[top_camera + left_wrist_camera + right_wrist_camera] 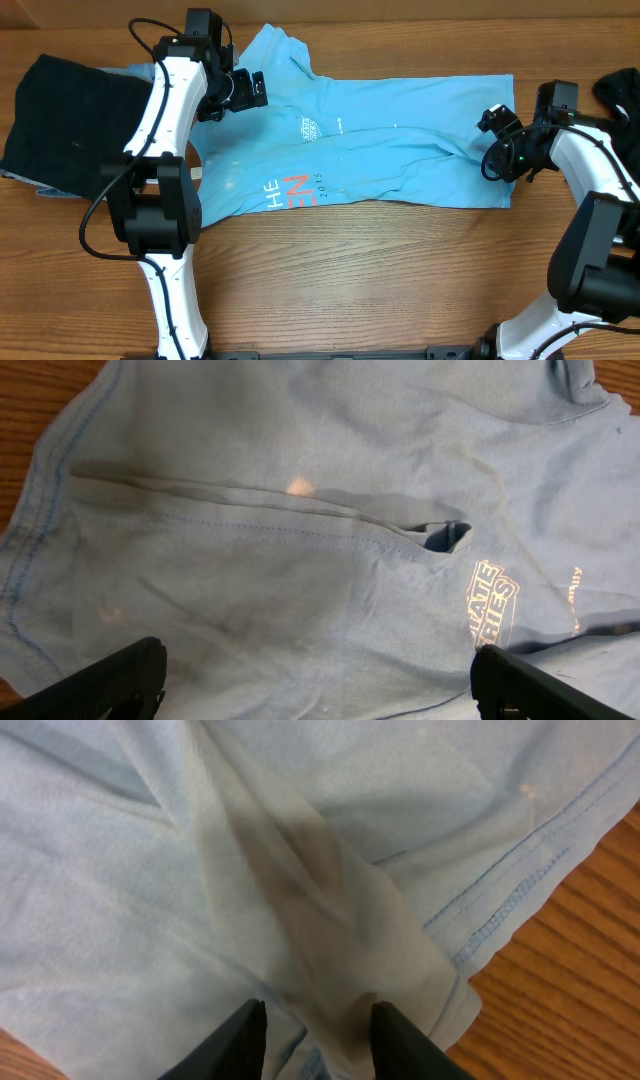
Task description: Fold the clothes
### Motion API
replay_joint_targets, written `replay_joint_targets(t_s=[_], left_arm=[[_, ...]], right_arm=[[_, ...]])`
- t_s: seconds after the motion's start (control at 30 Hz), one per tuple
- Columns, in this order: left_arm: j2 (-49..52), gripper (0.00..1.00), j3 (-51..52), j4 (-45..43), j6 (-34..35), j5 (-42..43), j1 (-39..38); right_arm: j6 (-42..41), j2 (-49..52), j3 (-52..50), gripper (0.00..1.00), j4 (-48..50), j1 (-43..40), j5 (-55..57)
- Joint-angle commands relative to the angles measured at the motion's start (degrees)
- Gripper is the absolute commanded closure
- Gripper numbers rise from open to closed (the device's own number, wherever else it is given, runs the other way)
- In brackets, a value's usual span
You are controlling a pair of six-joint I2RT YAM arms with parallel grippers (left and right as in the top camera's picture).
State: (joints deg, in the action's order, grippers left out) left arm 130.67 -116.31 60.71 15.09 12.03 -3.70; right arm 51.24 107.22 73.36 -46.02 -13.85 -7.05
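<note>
Light blue fabric T-shirt [400, 150] lies flat on brown wooden table [350, 260], bare wood beyond its hem. Left gripper [250, 90] wide open over its printed end; right gripper [318, 1040] narrow, not yet closed on its hem-edge fold.

Bare table [380, 270] nearside of T-shirt [400, 150] free; black garment [70, 125] crowds left edge, dark garment [620, 90] right corner.
</note>
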Motion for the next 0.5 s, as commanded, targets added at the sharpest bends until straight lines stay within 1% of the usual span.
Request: replay_joint_targets(t_s=[0.0,0.07,0.1,0.17,0.2,0.27,0.3,0.33,0.47], left_arm=[[-0.9,0.0,-0.7,0.1,0.5,0.9,-0.1],[-0.9,0.0,-0.7,0.1,0.6,0.9,-0.1],[-0.9,0.0,-0.7,0.1,0.6,0.9,-0.1],[-0.9,0.0,-0.7,0.1,0.6,0.9,-0.1],[-0.9,0.0,-0.7,0.1,0.6,0.9,-0.1],[-0.9,0.0,-0.7,0.1,0.6,0.9,-0.1],[-0.9,0.0,-0.7,0.1,0.6,0.9,-0.1],[-0.9,0.0,-0.7,0.1,0.6,0.9,-0.1],[-0.9,0.0,-0.7,0.1,0.6,0.9,-0.1]], right_arm=[[0.2,1.3,-0.5,0.57,0.9,-0.2,-0.6],[0.2,1.8,-0.5,0.5,1.2,-0.2,-0.6],[0.2,2.1,-0.5,0.5,1.4,-0.2,-0.6],[0.2,2.7,-0.5,0.6,1.4,-0.2,-0.6],[0.2,2.8,-0.5,0.68,1.4,-0.2,-0.5],[0.2,2.7,-0.3,0.87,1.9,-0.2,-0.5],[-0.1,2.7,0.1,0.94,1.9,-0.2,-0.3],[-0.5,2.7,0.8,0.96,1.9,-0.2,0.3],[-1.9,2.1,3.3,0.96,1.9,0.3,2.5]])
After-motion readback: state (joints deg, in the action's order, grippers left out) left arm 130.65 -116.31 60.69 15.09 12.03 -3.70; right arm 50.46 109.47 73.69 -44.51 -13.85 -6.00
